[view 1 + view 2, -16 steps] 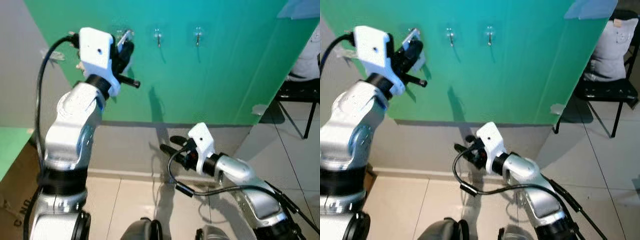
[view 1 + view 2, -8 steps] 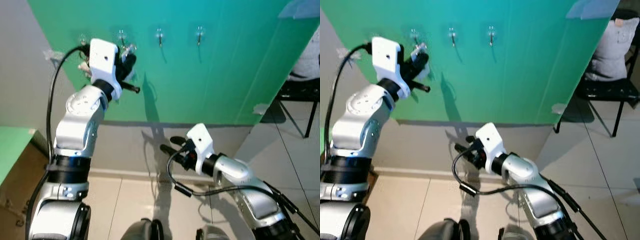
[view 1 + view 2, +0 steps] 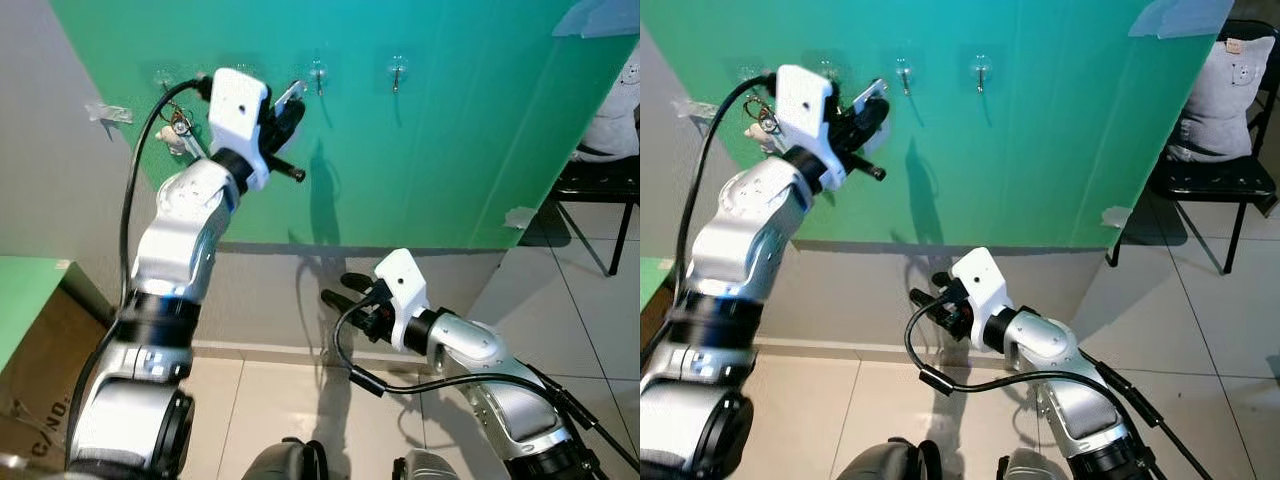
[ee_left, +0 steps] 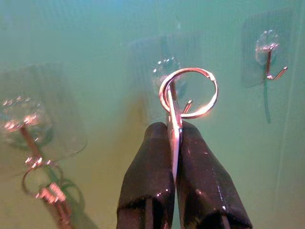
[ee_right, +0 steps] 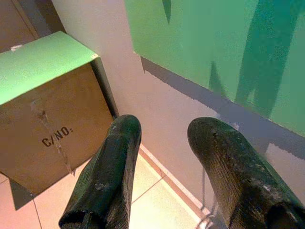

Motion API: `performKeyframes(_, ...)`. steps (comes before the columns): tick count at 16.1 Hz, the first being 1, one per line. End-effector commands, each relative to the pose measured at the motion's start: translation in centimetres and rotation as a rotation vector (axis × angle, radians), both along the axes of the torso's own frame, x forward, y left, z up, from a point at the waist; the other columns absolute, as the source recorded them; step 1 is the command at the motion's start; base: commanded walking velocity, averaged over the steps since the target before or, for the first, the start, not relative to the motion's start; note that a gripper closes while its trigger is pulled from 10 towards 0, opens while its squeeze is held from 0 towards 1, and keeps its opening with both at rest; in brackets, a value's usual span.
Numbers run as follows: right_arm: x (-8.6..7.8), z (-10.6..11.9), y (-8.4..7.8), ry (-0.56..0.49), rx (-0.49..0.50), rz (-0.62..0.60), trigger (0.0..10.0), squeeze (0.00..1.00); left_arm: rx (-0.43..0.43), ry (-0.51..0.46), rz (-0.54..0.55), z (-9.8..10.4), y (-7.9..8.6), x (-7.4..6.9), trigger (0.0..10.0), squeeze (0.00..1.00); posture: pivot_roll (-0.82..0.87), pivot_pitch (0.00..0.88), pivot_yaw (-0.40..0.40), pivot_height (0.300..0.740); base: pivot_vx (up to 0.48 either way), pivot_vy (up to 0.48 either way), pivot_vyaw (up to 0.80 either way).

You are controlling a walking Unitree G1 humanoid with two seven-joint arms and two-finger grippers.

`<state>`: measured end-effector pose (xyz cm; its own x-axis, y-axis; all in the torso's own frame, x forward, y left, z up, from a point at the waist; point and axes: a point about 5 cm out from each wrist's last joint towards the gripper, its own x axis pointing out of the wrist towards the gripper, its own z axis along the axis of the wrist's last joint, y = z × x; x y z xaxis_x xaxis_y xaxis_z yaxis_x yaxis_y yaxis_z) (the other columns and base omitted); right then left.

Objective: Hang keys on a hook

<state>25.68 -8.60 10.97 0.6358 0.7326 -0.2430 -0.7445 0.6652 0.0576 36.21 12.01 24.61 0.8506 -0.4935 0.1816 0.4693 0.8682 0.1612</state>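
My left gripper [image 3: 287,104] is raised against the green wall [image 3: 450,130], shut on a silver key ring [image 4: 188,92] that sticks out past its fingertips. In the left wrist view the ring overlaps a clear adhesive hook [image 4: 167,71]; whether it touches the hook I cannot tell. Another hook [image 4: 270,57] is beside it, and a far-left hook [image 3: 164,79] carries another bunch of keys [image 3: 178,124]. One more hook sits to the right. My right gripper [image 3: 338,288] hangs low near the wall's base, open and holding nothing.
A cardboard box with a green top [image 5: 52,109] stands on the floor at the left by the wall. A black chair [image 3: 1212,182] with a grey cushion [image 3: 1228,90] is at the right. Tiled floor [image 3: 1220,330] lies below.
My left arm has reached out and carried the key ring rightwards along the wall, from the second hook toward the third. The right arm has stayed put.
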Motion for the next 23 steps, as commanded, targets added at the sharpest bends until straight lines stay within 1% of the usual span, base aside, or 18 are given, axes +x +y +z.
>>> performKeyframes(1, -0.2, 0.1, 0.2, -0.013, -0.005, 0.003, 10.0, 0.0, 0.012, -0.023, -0.006, 0.6, 0.0, 0.4, 0.0, 0.0, -0.18, 0.041, 0.11, 0.72, 0.0, 0.0, 0.0)
performKeyframes(4, -0.5, 0.0, 0.0, -0.011, -0.004, -0.001, 10.0, 0.0, 0.002, -0.039, -0.029, 1.2, -0.4, 1.2, 0.0, 0.0, -0.19, 0.037, 0.118, 0.72, 0.0, 0.0, 0.0)
performKeyframes(7, -0.5, 0.1, 0.0, -0.013, 0.0, -0.007, 10.0, 0.0, 0.001, -0.031, -0.034, 0.6, -0.4, 2.1, 0.0, 0.0, -0.2, 0.043, 0.125, 0.72, 0.0, 0.0, 0.0)
performKeyframes(11, -0.6, 0.1, 0.0, -0.011, 0.007, -0.014, 10.0, 0.0, 0.007, -0.019, -0.05, -0.2, -0.7, 2.7, 0.0, 0.0, -0.21, 0.054, 0.13, 0.72, 0.0, 0.0, 0.0)
performKeyframes(14, -0.7, 0.1, 0.0, -0.008, 0.01, -0.011, 10.0, 0.0, 0.009, -0.036, -0.079, 0.2, -1.2, 3.0, 0.0, 0.0, -0.21, 0.062, 0.131, 0.72, 0.0, 0.0, 0.0)
performKeyframes(15, -0.7, 0.1, 0.0, -0.008, 0.01, -0.011, 10.0, 0.0, 0.016, -0.036, -0.095, 0.3, -1.3, 3.1, 0.0, 0.0, -0.21, 0.062, 0.131, 0.72, 0.0, 0.0, 0.0)
performKeyframes(17, -0.8, 0.1, 0.1, -0.006, 0.011, -0.004, 10.0, 0.0, 0.072, 0.003, -0.133, -0.5, -1.6, 3.3, 0.0, 0.0, -0.2, 0.064, 0.131, 0.72, 0.0, 0.0, 0.0)
performKeyframes(18, -0.8, 0.1, 0.2, -0.005, 0.011, -0.002, 10.0, 0.0, 0.112, 0.042, -0.151, -1.2, -1.6, 3.4, 0.0, 0.0, -0.2, 0.064, 0.131, 0.72, 0.0, 0.0, 0.0)
performKeyframes(20, -0.9, 0.1, 0.3, -0.007, 0.008, 0.005, 10.0, 0.0, 0.17, 0.083, -0.137, -2.2, -1.2, 3.6, 0.0, 0.0, -0.2, 0.067, 0.13, 0.72, 0.0, 0.0, 0.0)
performKeyframes(21, -0.9, 0.2, 0.3, -0.008, 0.007, 0.006, 10.0, 0.0, 0.182, 0.088, -0.142, -2.4, -1.1, 3.6, 0.0, 0.0, -0.2, 0.066, 0.13, 0.72, 0.0, 0.0, 0.0)
performKeyframes(23, -0.9, 0.1, 0.3, -0.008, 0.006, 0.007, 10.0, 0.0, 0.18, 0.087, -0.15, -2.6, -0.8, 3.5, 0.0, 0.0, -0.2, 0.067, 0.131, 0.72, 0.0, 0.0, 0.0)
